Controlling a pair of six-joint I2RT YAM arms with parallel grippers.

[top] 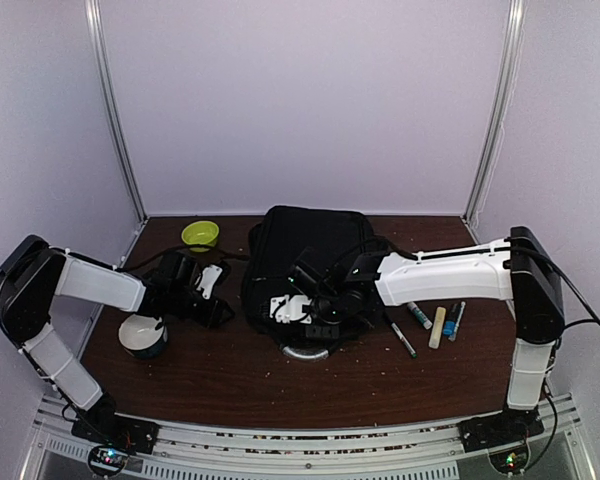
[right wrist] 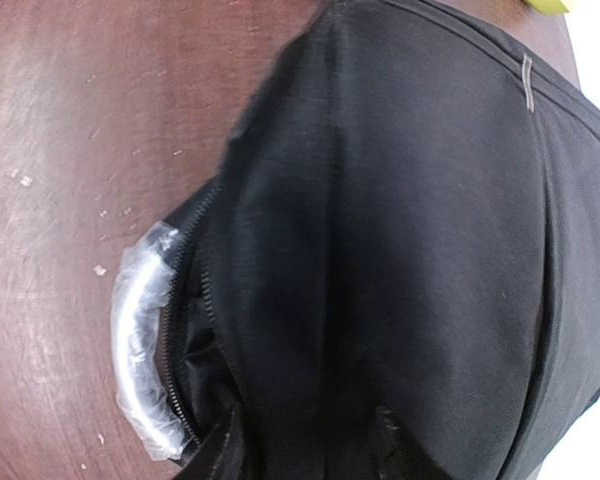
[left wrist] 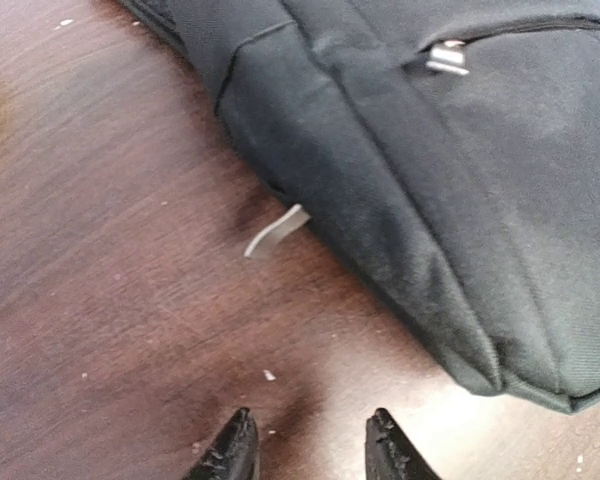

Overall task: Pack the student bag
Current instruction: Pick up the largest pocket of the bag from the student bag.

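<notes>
The student bag [top: 310, 255], a large black backpack, lies flat in the middle of the table. Its grey curved handle [top: 305, 352] is wrapped in clear plastic and sticks out at the near end; it also shows in the right wrist view [right wrist: 138, 340] beside an open zipper [right wrist: 185, 330]. My right gripper [top: 310, 303] is low over the bag's near end, its fingers [right wrist: 398, 440] apart with black fabric between them. My left gripper [left wrist: 310, 440] is open and empty over bare table, just left of the bag's side [left wrist: 420, 180].
A green bowl [top: 200, 234] stands at the back left. A white round object [top: 142, 335] sits under my left arm. Several pens and markers [top: 435, 322] lie right of the bag. A grey strap tab [left wrist: 275, 232] pokes out from under the bag.
</notes>
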